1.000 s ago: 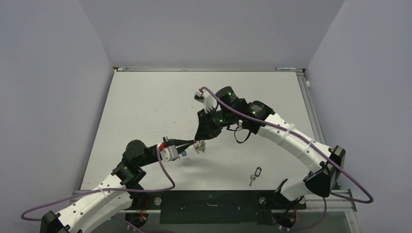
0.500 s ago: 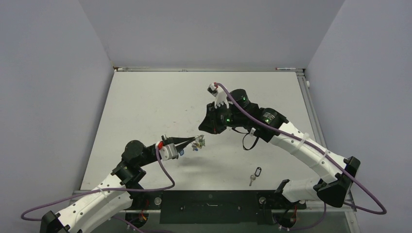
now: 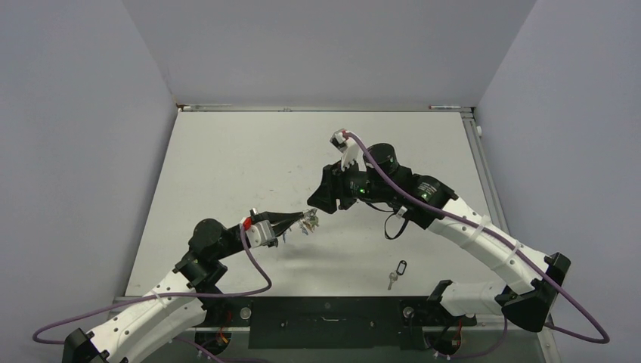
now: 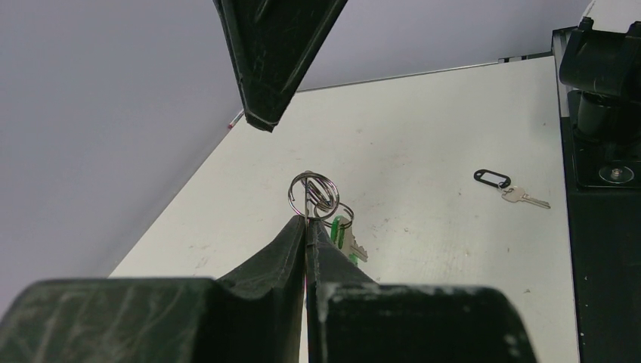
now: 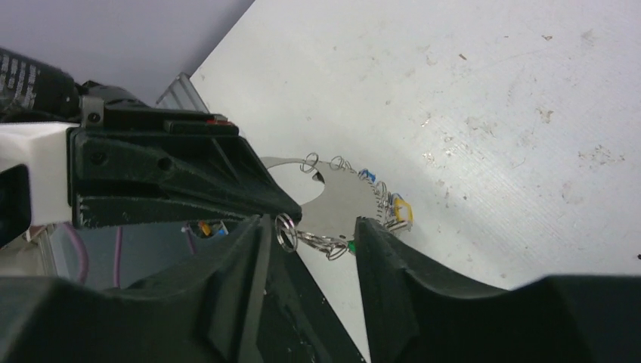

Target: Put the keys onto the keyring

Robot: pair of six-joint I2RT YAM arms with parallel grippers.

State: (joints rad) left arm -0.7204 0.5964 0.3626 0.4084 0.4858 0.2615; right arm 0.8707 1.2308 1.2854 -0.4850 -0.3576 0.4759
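Loose key (image 3: 392,281), blade toward the arms' bases (black tag (image 3: 401,266) rearward)

You get no readable text here. White print on the black arm housing (image 5: 19,76), left edge of the right wrist view: too blurred. Faint marks on the right arm's joint housing (image 3: 431,189): too small. Black key tag (image 4: 493,178) near the near edge of the surface (image 4: 423,128): no lettering you can make out.
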